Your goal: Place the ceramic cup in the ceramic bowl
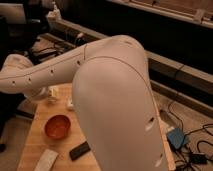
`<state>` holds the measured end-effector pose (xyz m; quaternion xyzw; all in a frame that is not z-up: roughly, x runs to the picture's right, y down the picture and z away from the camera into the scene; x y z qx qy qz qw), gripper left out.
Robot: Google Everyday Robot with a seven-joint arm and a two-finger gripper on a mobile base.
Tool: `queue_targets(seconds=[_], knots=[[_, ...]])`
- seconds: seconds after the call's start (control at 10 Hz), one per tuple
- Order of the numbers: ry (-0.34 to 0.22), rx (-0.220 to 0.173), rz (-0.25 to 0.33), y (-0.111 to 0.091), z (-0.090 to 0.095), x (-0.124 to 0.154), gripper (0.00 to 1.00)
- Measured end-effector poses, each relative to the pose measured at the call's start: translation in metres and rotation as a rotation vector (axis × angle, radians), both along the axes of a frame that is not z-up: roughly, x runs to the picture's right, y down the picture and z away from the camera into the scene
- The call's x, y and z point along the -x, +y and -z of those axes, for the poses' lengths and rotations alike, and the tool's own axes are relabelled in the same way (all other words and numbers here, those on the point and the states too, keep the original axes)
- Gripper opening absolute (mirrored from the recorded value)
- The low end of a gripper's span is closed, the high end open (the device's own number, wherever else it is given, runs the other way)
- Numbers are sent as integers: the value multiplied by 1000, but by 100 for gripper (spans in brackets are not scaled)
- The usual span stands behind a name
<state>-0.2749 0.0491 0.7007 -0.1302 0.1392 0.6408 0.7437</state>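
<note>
A big white robot arm (pixel 112 100) fills the middle of the frame and reaches out to the middle left, over the far end of a wooden table (pixel 35 142) that lies in the lower left. The gripper (pixel 50 95) is at the arm's left end, tucked under the forearm at the table's far edge. Most of it is hidden, so I cannot tell how its jaws stand or whether it grips anything. A small pale cup (pixel 53 92) shows just there under the arm, right by the gripper, and I cannot tell whether it rests on the table or is held. The reddish-orange bowl (pixel 57 126) stands on the table lower in the frame than the cup and apart from it, with nothing inside. A black flat object (pixel 79 150) lies to the lower right of the bowl, and a white flat block (pixel 46 160) lies at the bottom edge, lower left of it. A small white thing (pixel 70 104) peeks out beside the arm above the bowl. A blue box (pixel 176 138) sits on the floor at the right.
</note>
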Motion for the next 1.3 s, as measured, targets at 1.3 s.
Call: queue_targets(seconds=[1.3], knots=[[-12, -14, -43, -14, -14, -9, 65]])
